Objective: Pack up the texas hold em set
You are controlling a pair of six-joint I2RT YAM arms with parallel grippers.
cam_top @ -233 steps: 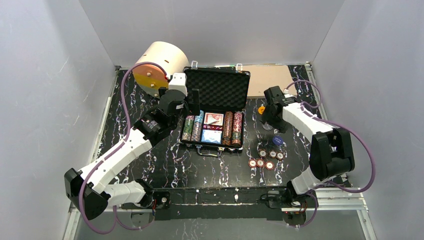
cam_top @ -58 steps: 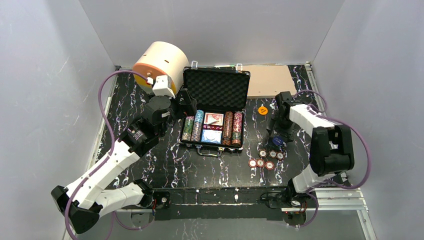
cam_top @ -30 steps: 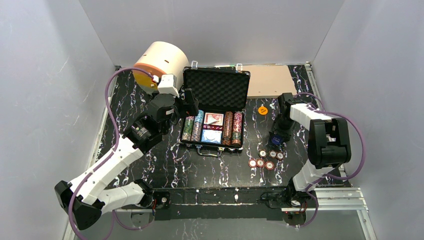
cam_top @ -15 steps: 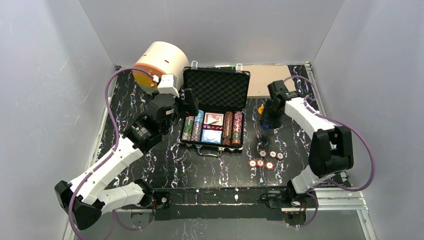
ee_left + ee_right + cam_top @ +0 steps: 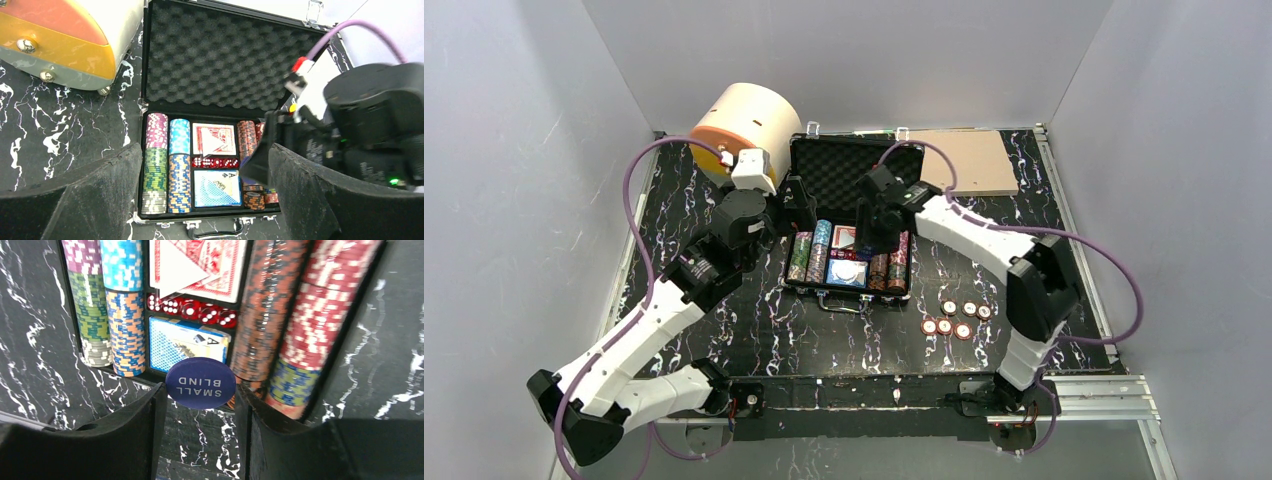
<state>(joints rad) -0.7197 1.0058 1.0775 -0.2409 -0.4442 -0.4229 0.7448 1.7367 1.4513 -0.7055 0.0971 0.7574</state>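
Mid-frame, the right end effector (image 5: 200,390) grips a blue button (image 5: 200,382) over the open briefcase (image 5: 844,172). The left end effector (image 5: 204,155) gapes empty near the cream cylinder (image 5: 742,130), upper left.

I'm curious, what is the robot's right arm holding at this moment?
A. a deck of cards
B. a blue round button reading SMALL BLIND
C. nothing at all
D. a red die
B: the right wrist view shows the blue SMALL BLIND button pinched between the right arm's jaws, held over the open briefcase.
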